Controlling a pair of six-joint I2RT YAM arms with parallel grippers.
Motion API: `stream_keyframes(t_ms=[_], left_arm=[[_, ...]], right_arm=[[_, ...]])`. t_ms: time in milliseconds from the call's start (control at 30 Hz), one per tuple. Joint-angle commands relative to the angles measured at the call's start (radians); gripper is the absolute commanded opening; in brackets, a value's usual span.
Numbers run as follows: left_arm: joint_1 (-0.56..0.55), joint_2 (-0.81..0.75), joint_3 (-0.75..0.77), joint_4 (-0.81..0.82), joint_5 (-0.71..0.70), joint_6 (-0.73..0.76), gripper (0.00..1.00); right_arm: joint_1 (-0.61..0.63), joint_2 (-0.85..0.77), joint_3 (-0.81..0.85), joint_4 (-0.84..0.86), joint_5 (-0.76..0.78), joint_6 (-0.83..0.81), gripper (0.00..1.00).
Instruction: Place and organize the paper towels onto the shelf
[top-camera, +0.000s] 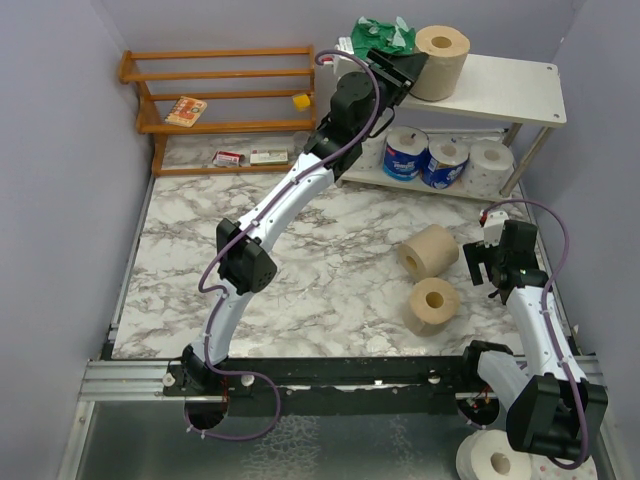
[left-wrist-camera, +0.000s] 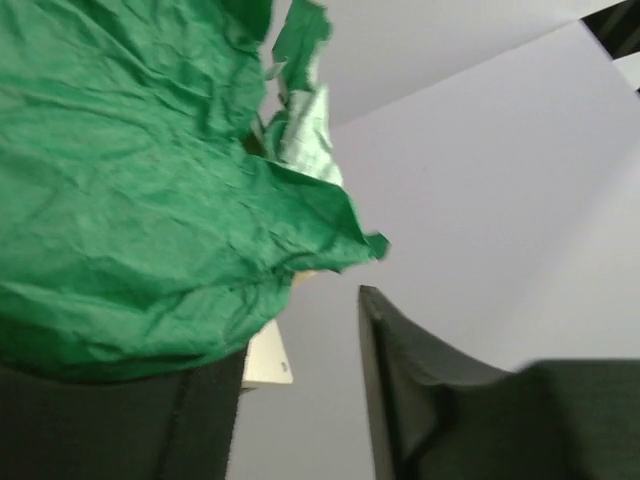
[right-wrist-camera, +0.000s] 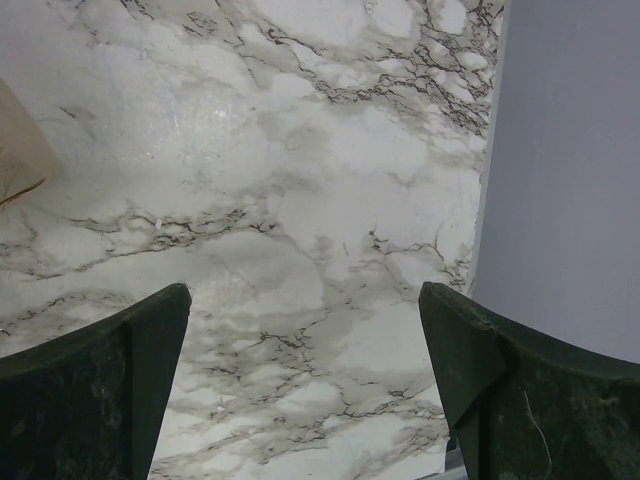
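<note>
1. The left claw (left-wrist-camera: 305, 370) has fingers (left-wrist-camera: 430, 420) of matt black plastic with a faint grain. The right claw (right-wrist-camera: 303, 300) looks like the same plastic, finely scuffed.
2. Over the left claw's finger, the green-wrapped pack (left-wrist-camera: 130, 200) is covered in thin, heavily creased green wrap with a soft sheen.
3. Below the right claw, the worktop (right-wrist-camera: 300, 200) is smooth, marble-patterned and slightly glossy.
4. Just beside the left claw, the tan roll (top-camera: 441, 58) is matt, unbleached brown paper.
5. Under that claw, the shelf (top-camera: 510, 85) is a smooth white board on grey metal legs (top-camera: 530, 150).
6. Well left of the left claw, the rack (top-camera: 220, 70) is orange-brown wood, lightly varnished.
</note>
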Motion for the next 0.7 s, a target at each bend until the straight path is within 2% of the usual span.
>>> stream_keyframes(t_ms=[0,100,300,367,433,467,600,667], left_arm=[[0.003,-0.007,0.034,0.105,-0.035,0.007,0.57],[0.004,-0.015,0.022,0.144,-0.030,0.034,0.65],[-0.008,-0.052,0.045,0.151,-0.001,0.103,0.67],[-0.020,-0.088,0.059,0.133,0.017,0.171,0.72],[-0.035,-0.132,0.066,0.132,0.078,0.299,0.83],[-0.044,-0.155,0.070,0.130,0.126,0.403,0.96],[-0.061,-0.287,0.034,-0.075,0.217,0.681,0.99],[-0.062,-0.370,0.011,-0.226,0.206,0.816,0.99]], right_arm=[[-0.002,0.000,-0.004,0.023,-0.013,0.001,1.00],[-0.002,-0.002,-0.005,0.022,-0.013,0.002,1.00],[-0.002,-0.006,-0.003,0.025,-0.001,0.004,1.00],[-0.002,-0.014,-0.006,0.029,0.002,0.006,1.00],[-0.003,-0.010,-0.007,0.030,0.004,0.008,1.00],[-0.002,-0.006,-0.006,0.030,0.004,0.007,1.00],[-0.002,-0.002,0.005,0.010,-0.034,-0.007,1.00],[-0.002,-0.016,0.032,-0.024,-0.108,-0.091,1.00]])
